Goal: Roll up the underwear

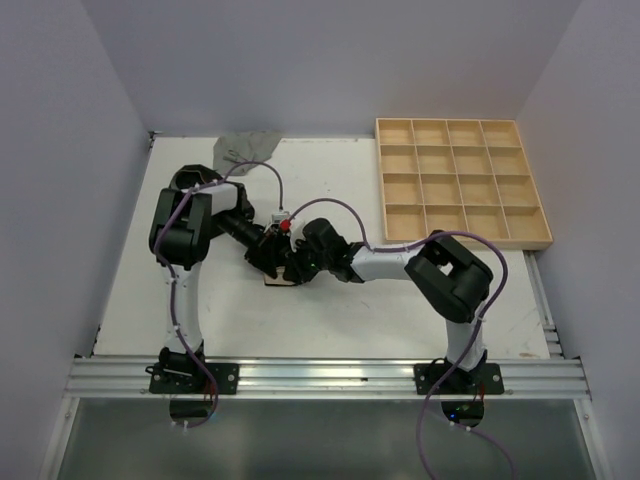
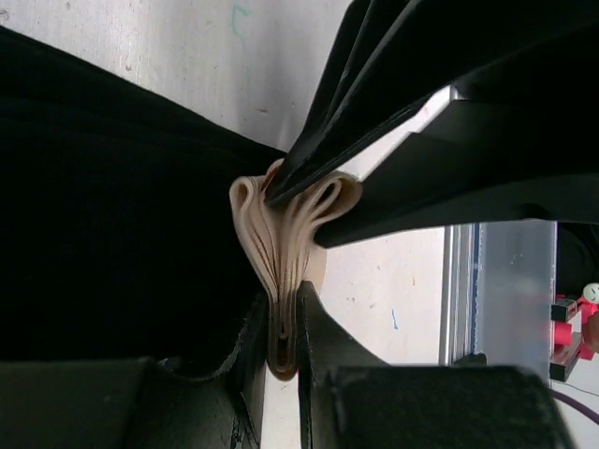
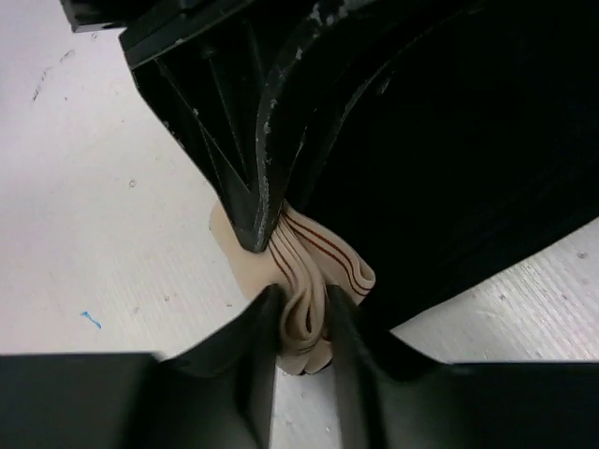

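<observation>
At mid-counter (image 1: pixel 400 320), the left end effector (image 2: pixel 284 323) is clamped on the bunched tan waistband (image 2: pixel 281 234) of the black underwear (image 2: pixel 112 206); the right end effector (image 3: pixel 304 323) appears pinched alongside, presumably keeping the roll tight.

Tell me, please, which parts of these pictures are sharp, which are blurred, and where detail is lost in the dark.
Left wrist: the tan waistband is sharp; the camera's own fingers are soft and dark; the black cloth shows almost no detail. Right wrist: the same, waistband crisp, stripes readable. Top external: even light, soft shadows, all sharp.
</observation>
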